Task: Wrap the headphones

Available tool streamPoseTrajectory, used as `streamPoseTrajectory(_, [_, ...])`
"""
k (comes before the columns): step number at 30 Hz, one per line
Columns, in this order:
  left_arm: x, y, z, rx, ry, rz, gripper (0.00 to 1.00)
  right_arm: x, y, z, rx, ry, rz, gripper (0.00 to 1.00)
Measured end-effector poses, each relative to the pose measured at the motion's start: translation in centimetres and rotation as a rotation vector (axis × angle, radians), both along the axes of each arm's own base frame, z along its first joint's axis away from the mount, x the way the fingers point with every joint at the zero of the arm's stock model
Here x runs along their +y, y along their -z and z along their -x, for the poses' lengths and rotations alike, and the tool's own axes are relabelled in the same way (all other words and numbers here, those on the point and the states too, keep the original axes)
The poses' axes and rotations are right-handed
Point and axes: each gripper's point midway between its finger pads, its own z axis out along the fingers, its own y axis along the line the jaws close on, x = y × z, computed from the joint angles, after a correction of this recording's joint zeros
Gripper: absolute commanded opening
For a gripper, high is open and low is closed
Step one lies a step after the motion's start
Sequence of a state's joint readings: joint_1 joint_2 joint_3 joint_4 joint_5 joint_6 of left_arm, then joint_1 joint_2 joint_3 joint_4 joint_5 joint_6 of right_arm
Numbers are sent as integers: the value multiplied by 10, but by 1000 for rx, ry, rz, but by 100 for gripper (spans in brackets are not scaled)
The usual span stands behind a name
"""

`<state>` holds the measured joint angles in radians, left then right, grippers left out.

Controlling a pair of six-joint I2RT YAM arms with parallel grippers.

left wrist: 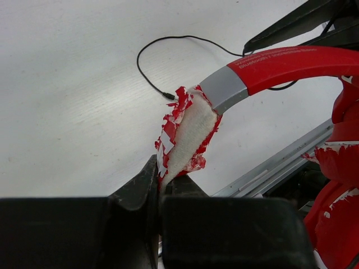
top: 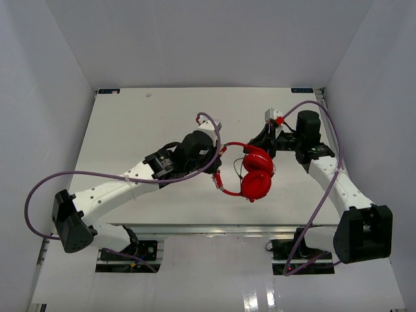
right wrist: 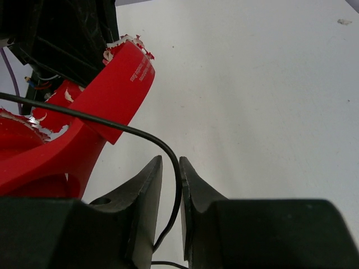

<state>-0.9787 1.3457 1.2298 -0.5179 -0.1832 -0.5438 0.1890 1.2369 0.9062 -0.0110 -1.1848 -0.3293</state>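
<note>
The red headphones (top: 255,172) hang above the table's middle, the two ear cups stacked toward the right arm and the thin headband (top: 221,186) arching left. My left gripper (top: 218,151) is shut on the headband's torn white-padded part (left wrist: 188,131), which sticks up from between its fingertips (left wrist: 162,180). The thin black cable (left wrist: 147,53) loops over the table to its plug (left wrist: 167,96). My right gripper (top: 264,144) is beside the upper ear cup. In the right wrist view its jaws (right wrist: 171,162) stand a narrow gap apart, with the cable (right wrist: 134,130) running loosely between them. The headband (right wrist: 126,78) is just to their left.
Thick purple robot cables (top: 84,177) (top: 331,130) loop off both arms. The white table (top: 143,123) is walled by white panels on three sides. A metal rail (left wrist: 280,162) runs along the table's near edge, under the headphones in the left wrist view.
</note>
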Motion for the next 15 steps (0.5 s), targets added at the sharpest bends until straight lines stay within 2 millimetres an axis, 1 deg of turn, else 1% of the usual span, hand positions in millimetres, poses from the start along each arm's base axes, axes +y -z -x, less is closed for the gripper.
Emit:
streamPoseTrajectory(4, [7, -1, -1, -1, -17, -31, 0, 2, 3, 4, 11, -22, -24, 30])
streamPoseTrajectory(7, [9, -7, -2, -4, -27, -39, 0, 4, 1, 4, 27, -41, -46, 36])
streamPoseTrajectory(11, [7, -21, -4, -19, -32, -21, 0, 9, 0, 0, 45, -62, -69, 43])
streamPoseTrajectory(15, [3, -44, -8, -45, -36, 18, 0, 16, 8, -4, 78, -78, -72, 52])
